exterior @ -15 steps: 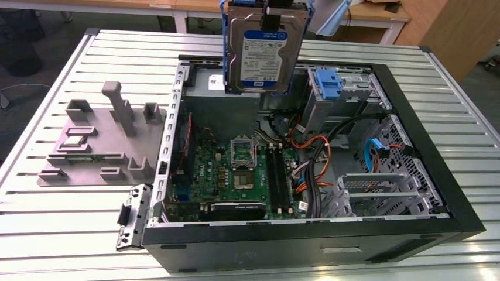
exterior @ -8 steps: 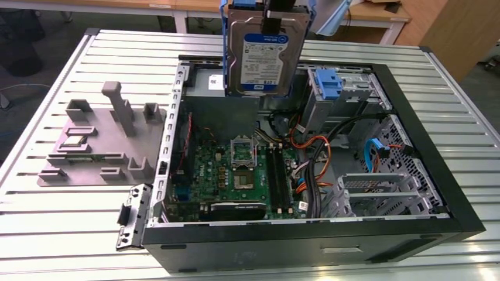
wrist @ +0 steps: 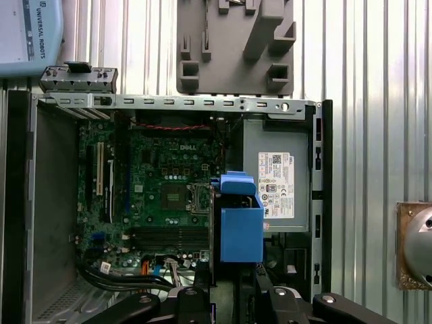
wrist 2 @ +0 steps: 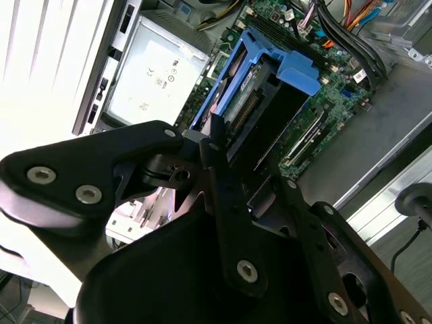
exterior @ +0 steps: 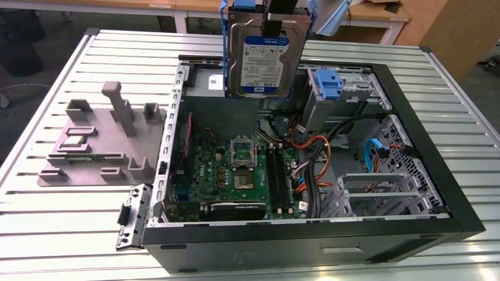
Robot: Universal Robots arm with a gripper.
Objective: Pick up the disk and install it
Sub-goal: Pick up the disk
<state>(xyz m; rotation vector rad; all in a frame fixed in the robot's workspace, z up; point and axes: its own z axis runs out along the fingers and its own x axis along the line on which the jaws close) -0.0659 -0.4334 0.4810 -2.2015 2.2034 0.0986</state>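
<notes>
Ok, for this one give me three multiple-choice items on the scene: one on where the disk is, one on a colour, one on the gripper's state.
1. Where is the disk?
A. Flat on the grey fixture beside the case
B. Upright above the open computer case
C. Seated in the drive cage

2. What colour is the bracket round the disk?
A. Blue
B. Red
C. Yellow

3. How is the gripper?
A. Open, clear of everything
B. Shut on a cable
C. Shut on the disk

Answers:
1 B: the exterior view shows it hanging label-out over the case.
2 A: blue plastic edges the disk in both wrist views.
3 C: it clamps the disk from both sides.
</notes>
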